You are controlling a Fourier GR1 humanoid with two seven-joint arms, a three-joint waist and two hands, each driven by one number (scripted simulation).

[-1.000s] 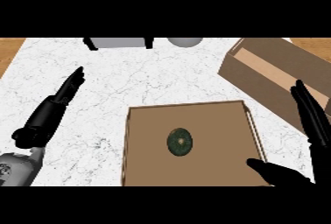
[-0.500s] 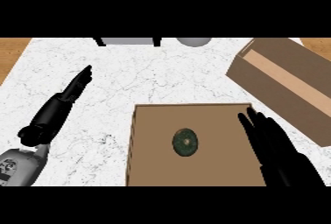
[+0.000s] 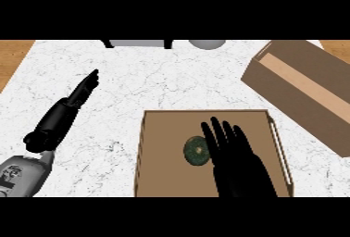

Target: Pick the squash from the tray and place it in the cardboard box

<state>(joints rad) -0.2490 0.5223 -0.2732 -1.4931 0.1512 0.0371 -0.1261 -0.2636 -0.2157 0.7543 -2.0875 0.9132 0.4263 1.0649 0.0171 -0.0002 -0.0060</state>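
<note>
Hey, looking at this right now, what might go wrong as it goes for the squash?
The right hand is open over the tray, just right of the squash; straight fingers might nudge the squash aside instead of closing round it. The cardboard box sits angled at the counter's far right, so the carry may clip its near wall.

A white marble counter top with thin grey veins [image 3: 171,83] fills most of the view, evenly lit. Strips of warm brown wood [image 3: 14,58] show past its left and right far corners. At the far edge stand a grey box-like object [image 3: 140,43] and a pale grey rounded object [image 3: 207,44], both cut off by the view.
</note>
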